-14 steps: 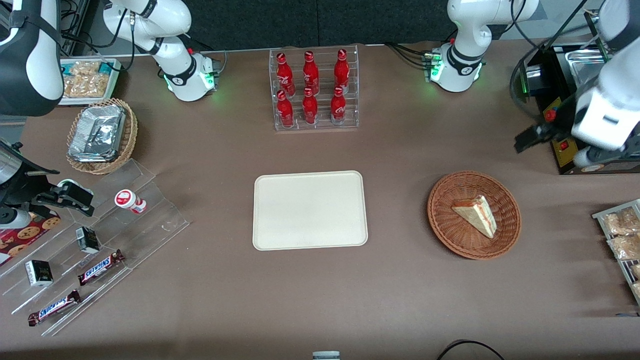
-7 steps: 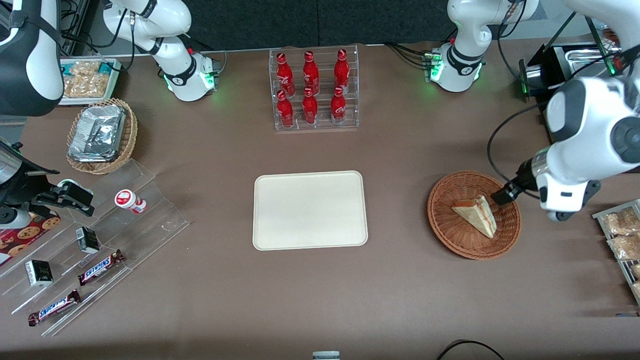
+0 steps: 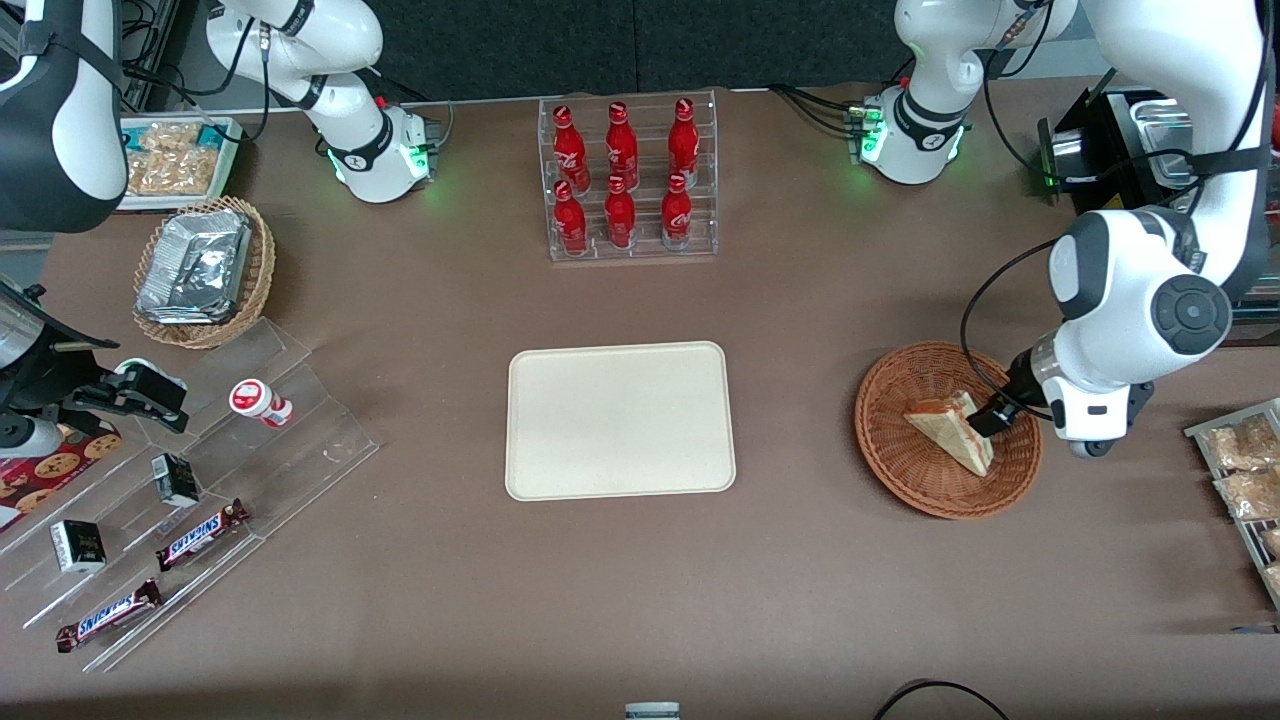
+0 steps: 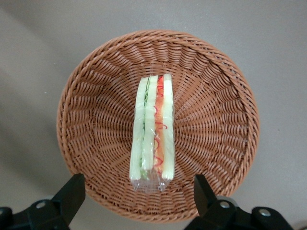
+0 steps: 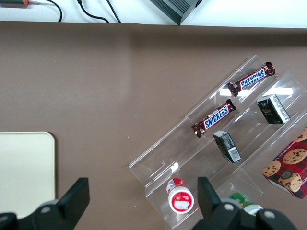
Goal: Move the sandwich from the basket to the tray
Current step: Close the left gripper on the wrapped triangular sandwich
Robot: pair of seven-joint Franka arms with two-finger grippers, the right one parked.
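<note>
Front view shows one brown table [image 3: 800, 300], and on it one cream tray [image 3: 620, 420] at the middle, one reddish-brown wicker basket [image 3: 948, 430] toward the working arm's end, one paler basket of foil containers [image 3: 204, 270] toward the parked arm's end, and one clear rack [image 3: 630, 180] holding six red bottles [image 3: 620, 150]. Two Snickers bars [image 3: 200, 535] lie on the clear stepped stand [image 3: 190, 490]. One sandwich [image 3: 950, 430] lies in the reddish-brown basket, well apart from the tray.

Seen from the left wrist, the sandwich [image 4: 152, 129] lies on its side at the basket's [image 4: 158, 124] centre, its striped cut edge running from 12 to 6 o'clock. The gripper [image 4: 136, 201] hangs above it with its two fingers [image 4: 72, 194] spread wide, one at about 7 o'clock and one at about 5 o'clock of the sandwich, neither touching it.
</note>
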